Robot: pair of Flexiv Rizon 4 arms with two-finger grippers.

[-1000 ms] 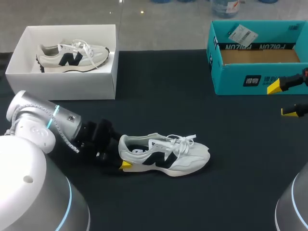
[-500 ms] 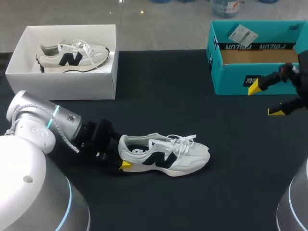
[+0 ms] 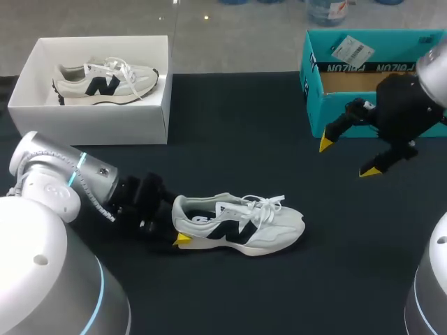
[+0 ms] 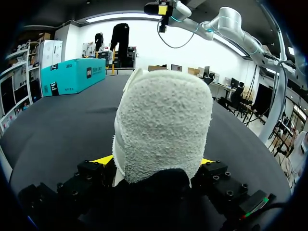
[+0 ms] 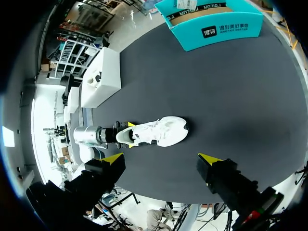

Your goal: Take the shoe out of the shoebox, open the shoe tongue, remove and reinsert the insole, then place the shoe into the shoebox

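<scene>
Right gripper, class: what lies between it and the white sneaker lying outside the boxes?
Only bare black tabletop separates the right gripper from the white, black-logoed sneaker, shown in the head view.

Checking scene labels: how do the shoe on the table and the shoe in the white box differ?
The table shoe lies on the black tabletop, heel in the left gripper; the boxed shoe sits in the white box, untouched. Both are white with a dark side mark, toes toward my right.
</scene>
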